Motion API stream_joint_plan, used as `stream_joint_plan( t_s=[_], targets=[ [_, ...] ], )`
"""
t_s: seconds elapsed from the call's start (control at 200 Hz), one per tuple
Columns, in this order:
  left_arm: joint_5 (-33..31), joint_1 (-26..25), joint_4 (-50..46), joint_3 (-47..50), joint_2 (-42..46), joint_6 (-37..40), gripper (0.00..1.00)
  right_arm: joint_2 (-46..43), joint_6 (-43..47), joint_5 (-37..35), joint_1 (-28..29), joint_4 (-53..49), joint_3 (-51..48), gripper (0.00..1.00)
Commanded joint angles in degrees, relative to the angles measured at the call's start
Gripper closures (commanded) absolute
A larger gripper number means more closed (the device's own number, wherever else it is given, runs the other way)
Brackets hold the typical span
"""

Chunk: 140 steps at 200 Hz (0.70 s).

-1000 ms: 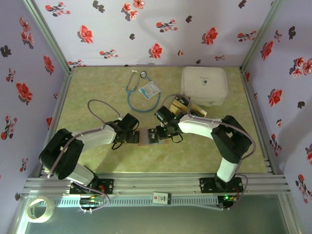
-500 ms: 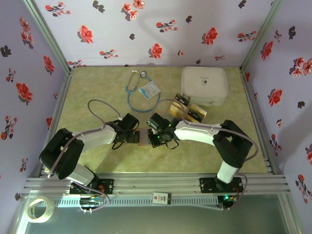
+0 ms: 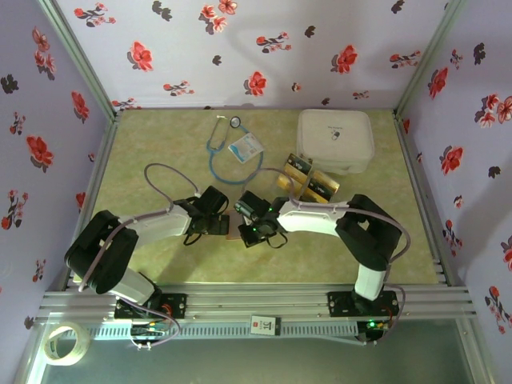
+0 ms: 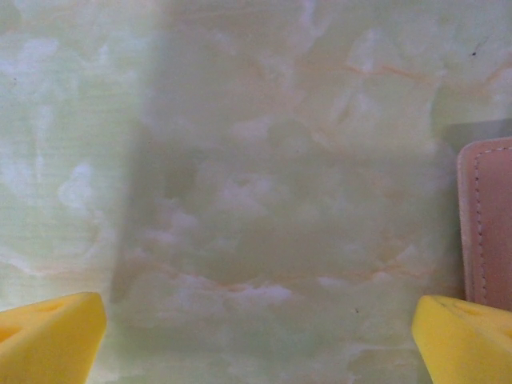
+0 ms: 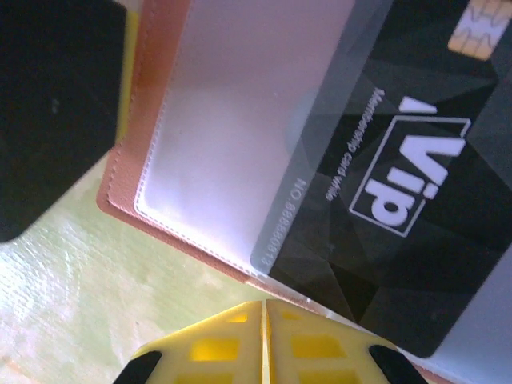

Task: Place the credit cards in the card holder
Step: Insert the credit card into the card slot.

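Your right pincer (image 5: pixel 264 320), pressed together, has slid left onto the card holder (image 5: pixel 148 80) mid-table. One credit card (image 5: pixel 384 184) now sits partway in its clear pocket, nearly seated. Your left pincer (image 4: pixel 256 336) waits spread beside it.

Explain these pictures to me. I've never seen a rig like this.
These are two robot arms bolted to a table edge, each ending in a two-finger gripper. The overhead picture looks down from behind them; the other two come from cameras on the wrists. On the green marbled table lie a white rounded-square case, a blue stethoscope, a light-blue badge card and yellow-gold and black credit cards. Between the arms sits a tan leather card holder. The left gripper is open beside it. The right gripper is shut, fingertips together, by a black "Vip" card lying at the holder's clear pocket.
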<state>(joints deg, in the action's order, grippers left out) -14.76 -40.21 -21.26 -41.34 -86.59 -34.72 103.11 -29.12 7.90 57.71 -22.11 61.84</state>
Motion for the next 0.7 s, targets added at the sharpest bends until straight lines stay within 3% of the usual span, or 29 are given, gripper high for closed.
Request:
stream_joint_plan(
  t_s=[0.0, 0.355, 0.695],
  targets=[
    [0.3, 0.2, -0.3, -0.4, -1.9, 0.7, 0.00, 1.5, -0.7, -0.7, 0.4, 1.1, 2.1, 0.92],
    [0.4, -0.3, -0.2, 0.0, -1.5, 0.2, 0.00, 3.8, -0.1, -3.4, -1.2, 0.7, 4.6, 0.93],
    [0.4, -0.3, 0.0, 0.1, -1.5, 0.4, 0.00, -2.7, -0.4, -5.6, -2.6, -0.2, 3.0, 0.92]
  ],
)
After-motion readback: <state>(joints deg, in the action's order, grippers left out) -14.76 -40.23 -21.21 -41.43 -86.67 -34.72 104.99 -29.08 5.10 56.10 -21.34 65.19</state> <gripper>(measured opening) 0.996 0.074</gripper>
